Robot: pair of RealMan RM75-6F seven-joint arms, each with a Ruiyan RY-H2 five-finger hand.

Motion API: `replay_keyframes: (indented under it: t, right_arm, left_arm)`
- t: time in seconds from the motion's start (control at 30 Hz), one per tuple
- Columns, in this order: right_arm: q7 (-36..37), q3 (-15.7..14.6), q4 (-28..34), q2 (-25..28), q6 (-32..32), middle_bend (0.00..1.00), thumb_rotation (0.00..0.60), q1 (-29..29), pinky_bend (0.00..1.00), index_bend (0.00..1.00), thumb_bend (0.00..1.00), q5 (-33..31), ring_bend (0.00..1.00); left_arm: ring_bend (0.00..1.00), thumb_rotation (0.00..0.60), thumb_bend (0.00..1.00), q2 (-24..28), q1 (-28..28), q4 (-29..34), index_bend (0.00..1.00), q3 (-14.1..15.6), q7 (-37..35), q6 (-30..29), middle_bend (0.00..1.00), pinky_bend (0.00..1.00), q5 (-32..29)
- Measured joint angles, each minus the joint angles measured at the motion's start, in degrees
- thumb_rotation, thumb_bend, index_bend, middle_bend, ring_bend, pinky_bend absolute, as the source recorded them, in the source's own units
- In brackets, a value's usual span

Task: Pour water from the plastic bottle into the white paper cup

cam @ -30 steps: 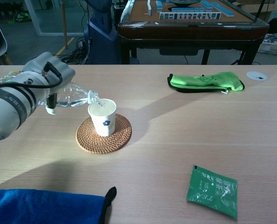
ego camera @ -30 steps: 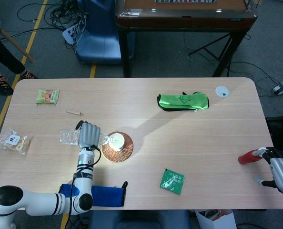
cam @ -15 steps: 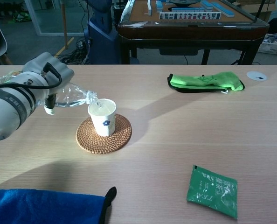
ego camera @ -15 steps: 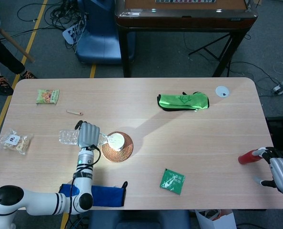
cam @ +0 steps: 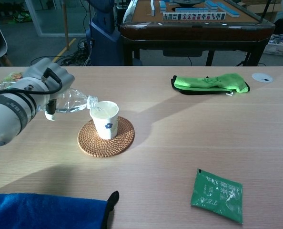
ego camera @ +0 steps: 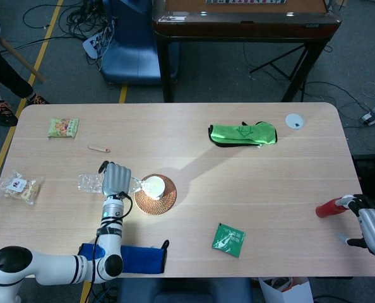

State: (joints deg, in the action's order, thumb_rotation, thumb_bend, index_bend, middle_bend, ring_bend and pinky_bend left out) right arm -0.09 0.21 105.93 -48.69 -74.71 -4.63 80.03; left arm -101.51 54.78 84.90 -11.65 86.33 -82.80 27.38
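- Head view: the left hand (ego camera: 116,179) grips the plastic bottle (ego camera: 93,184) around its body, fingers wrapped over the top. The bottle lies nearly level, its long axis running left to right across the desk (ego camera: 187,132), base towards the left edge, neck pointing right at the white paper cup (ego camera: 153,187).
- The cup stands upright on a round woven coaster (ego camera: 157,196), and the bottle's mouth sits at the cup's left rim.
- The right hand (ego camera: 370,228) is held up at the desk's right edge; its fingers lie against a red object (ego camera: 328,207), though from here I cannot tell whether they actually hold it.
- Also on the desk: a green cloth (ego camera: 243,134), a green packet (ego camera: 229,240), a blue cloth (ego camera: 134,259) at the near edge, two snack bags at the far left (ego camera: 63,127) (ego camera: 20,187).
- Chest view: the left hand (cam: 47,82) holds the clear bottle (cam: 75,101) tipped slightly downward, neck lower than base, mouth just over the cup's (cam: 105,120) near-left rim. The cup bears a small blue flower print and sits centred on the coaster (cam: 106,137).
- The green packet (cam: 217,195) lies well apart to the right; the green cloth (cam: 210,83) lies farther back.
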Motion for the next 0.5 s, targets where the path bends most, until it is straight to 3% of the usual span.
replay_keyframes:
  t: [0.5]
  right_arm:
    - [-0.2,0.0,0.0,-0.1,0.1,0.30,0.600,0.0,0.24,0.33,0.13,-0.1,0.16]
  left_arm:
    - [0.56,0.600,0.01,1.2,-1.0,2.9,0.71,-4.1,-7.5,4.2,0.83,0.48,-3.3]
